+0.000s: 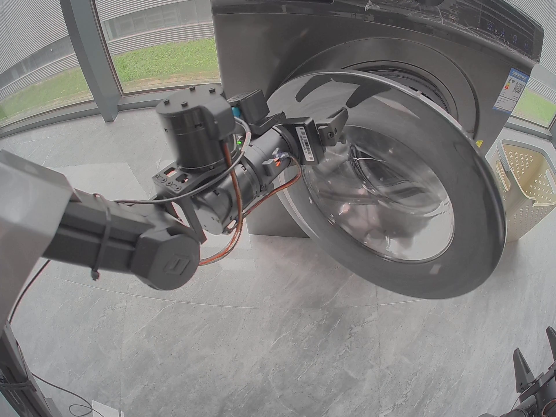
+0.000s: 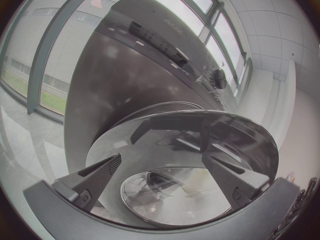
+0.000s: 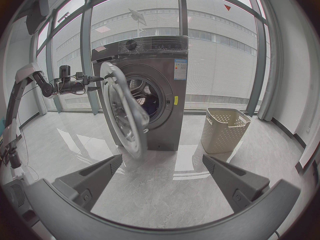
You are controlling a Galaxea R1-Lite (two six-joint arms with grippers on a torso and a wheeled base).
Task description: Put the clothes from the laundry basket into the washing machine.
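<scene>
The grey washing machine stands by the windows, its round glass door swung partway open. My left gripper is open at the door's upper rim on the window side. Its fingers are spread just off the door's outer face, with nothing between them. The cream laundry basket sits on the floor on the machine's other side, and I cannot see inside it. My right gripper hangs open and empty, low and well back from the machine. The drum opening looks dark.
Grey tiled floor stretches in front of the machine. Floor-to-ceiling windows with grey frames run behind it. A white wall with a dark skirting lies past the basket. Cables trail along the floor at the near left.
</scene>
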